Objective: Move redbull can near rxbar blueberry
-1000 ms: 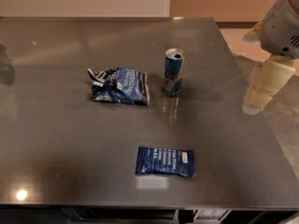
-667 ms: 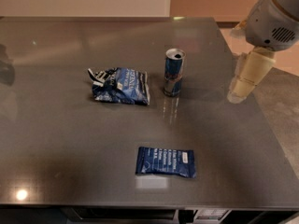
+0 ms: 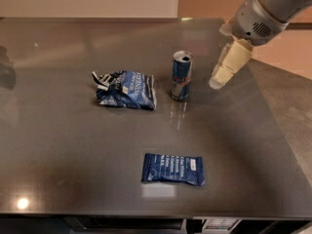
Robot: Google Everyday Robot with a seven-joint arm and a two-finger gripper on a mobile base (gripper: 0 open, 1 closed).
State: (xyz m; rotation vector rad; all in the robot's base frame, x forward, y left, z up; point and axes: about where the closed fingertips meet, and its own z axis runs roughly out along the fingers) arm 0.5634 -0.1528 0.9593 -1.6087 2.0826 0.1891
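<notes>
The redbull can (image 3: 181, 76) stands upright near the middle of the dark grey table (image 3: 58, 145). It is blue and silver with a silver top. The rxbar blueberry (image 3: 173, 169) lies flat near the table's front edge, a dark navy wrapper with white text. My gripper (image 3: 219, 79) hangs from the arm at the upper right. It is to the right of the can, a short gap away, and touches nothing.
A wrinkly blue-and-white chip bag (image 3: 125, 89) lies left of the can. The table's right edge (image 3: 278, 126) runs diagonally under the arm. A pale wall stands behind the table.
My gripper has moved left and a little up in view, from over the table's right edge toward the can. The can, the bar and the bag have not moved.
</notes>
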